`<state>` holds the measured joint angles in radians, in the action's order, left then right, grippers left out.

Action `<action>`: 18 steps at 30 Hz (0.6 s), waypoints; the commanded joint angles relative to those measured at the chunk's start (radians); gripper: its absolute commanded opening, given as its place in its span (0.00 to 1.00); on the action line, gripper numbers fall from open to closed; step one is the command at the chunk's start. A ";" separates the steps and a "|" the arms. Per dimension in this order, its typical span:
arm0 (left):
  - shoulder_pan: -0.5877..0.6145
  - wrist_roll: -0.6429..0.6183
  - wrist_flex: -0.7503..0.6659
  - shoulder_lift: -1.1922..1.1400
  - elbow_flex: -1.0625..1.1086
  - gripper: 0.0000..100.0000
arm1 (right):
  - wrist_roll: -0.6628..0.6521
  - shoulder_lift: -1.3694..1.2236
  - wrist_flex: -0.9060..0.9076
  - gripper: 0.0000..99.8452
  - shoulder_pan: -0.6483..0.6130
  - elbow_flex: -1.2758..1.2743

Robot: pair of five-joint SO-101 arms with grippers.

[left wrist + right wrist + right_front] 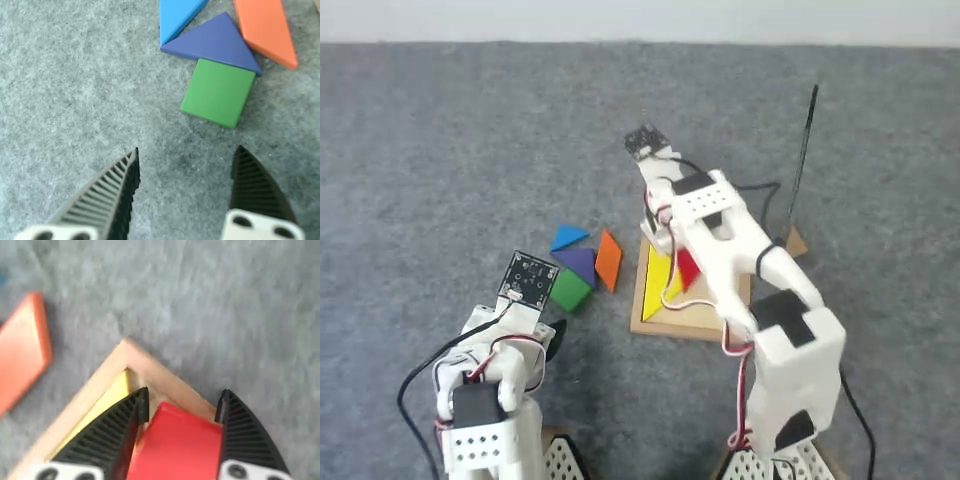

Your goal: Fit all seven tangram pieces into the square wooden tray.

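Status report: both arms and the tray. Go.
Left tool open, above carpet near green square. Right tool part open around red piece at tray corner. Yellow piece in tray; blue triangle, purple triangle, orange piece loose on carpet.

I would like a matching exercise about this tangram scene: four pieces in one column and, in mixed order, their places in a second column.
Pieces:
1. red piece
2. green square
3. yellow piece
4. orange piece

Places:
A. on the carpet, before the open left gripper
B. lying in the tray
C. between the part-open fingers of the right gripper
D. on the carpet, between the purple triangle and the tray

Pairs: 1-C, 2-A, 3-B, 4-D.
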<state>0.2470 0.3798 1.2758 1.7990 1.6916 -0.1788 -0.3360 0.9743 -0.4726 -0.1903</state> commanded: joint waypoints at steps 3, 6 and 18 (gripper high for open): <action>-0.003 -0.006 0.003 0.018 -0.008 0.28 | -0.041 0.252 -0.044 0.22 0.005 -0.196; -0.003 -0.006 0.003 0.018 -0.008 0.28 | -0.043 0.371 -0.085 0.22 0.010 -0.319; -0.003 -0.006 0.003 0.018 -0.008 0.28 | -0.034 0.799 -0.124 0.22 0.039 -0.635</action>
<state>0.2470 0.3798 1.2758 1.7990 1.6916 -0.2079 0.3744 0.8838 -0.4373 -0.7917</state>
